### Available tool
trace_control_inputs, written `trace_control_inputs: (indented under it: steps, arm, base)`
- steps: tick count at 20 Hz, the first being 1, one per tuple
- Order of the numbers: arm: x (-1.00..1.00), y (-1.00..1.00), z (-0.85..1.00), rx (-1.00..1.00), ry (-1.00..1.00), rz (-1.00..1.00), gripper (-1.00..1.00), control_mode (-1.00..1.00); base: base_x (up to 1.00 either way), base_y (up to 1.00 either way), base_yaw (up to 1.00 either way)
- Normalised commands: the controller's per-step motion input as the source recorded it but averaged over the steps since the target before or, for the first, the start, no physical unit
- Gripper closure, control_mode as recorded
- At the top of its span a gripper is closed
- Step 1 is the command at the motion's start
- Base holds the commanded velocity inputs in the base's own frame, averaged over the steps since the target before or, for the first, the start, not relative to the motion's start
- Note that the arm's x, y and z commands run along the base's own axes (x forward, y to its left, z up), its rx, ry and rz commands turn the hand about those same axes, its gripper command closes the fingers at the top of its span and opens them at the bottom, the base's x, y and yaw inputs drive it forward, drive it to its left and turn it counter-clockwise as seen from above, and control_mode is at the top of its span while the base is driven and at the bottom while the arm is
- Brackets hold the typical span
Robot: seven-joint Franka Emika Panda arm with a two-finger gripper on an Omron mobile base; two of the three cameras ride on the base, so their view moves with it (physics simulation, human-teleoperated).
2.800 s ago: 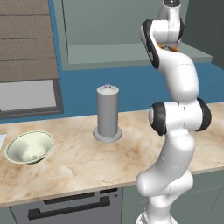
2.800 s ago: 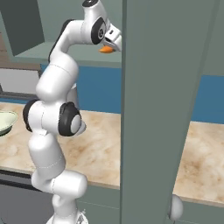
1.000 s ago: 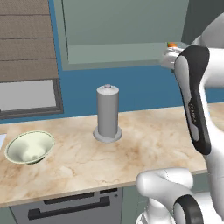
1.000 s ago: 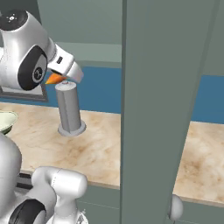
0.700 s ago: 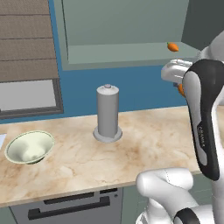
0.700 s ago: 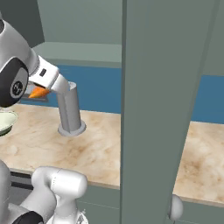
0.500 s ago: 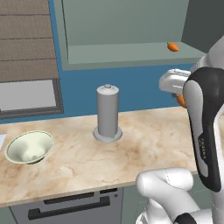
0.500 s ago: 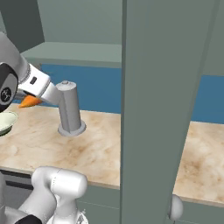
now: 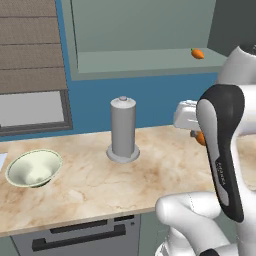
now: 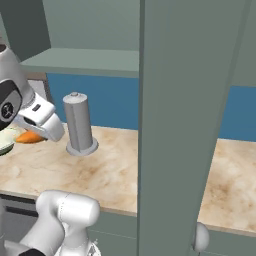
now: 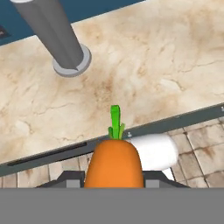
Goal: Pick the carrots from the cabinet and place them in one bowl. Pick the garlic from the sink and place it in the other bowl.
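- While one carrot [image 9: 198,53] waits in the cabinet [image 9: 145,55], the gripper [image 11: 114,177] clamps the other [image 11: 113,163] for carrying.
- Bowl [image 9: 33,168] sits ready at the worktop's [image 9: 100,185] left edge.

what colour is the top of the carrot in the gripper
Green, above an orange body; the carrot shows best in the hand view.

Beige marbled counter [image 9: 165,165] with brown veining runs across the base views. Grey cylindrical canister [image 9: 123,129] stands upright on a round flat base near the counter's back edge, small knob on its cap. Blue backsplash wall [image 9: 150,97] behind it. Window blind [image 9: 27,47] with brownish slats above the counter's left end. Under the front edge, a dark drawer handle [image 9: 79,238] on a grey front. In the hand view, tiled floor [image 11: 201,153] below the counter's front edge.
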Motion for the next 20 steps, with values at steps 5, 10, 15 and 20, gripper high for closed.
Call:
trace_control_inputs:
  steps: [5,10,15,20]
  arm:
    - [0.00,0.05,-0.90,-0.02,0.12,0.00,1.00,-1.00]
    - [0.08,0.00,-0.78,0.00,0.02,0.00,1.00,-1.00]
    - [0.12,0.00,-0.25,0.00,0.03,0.00,1.00,-1.00]
    - [0.00,0.00,0.00,0.00,0.00,0.00,1.00,-1.00]
  base:
    - [0.00,0.00,0.00]
    - [0.00,0.00,0.00]
    - [0.00,0.00,0.00]
    - [0.00,0.00,0.00]
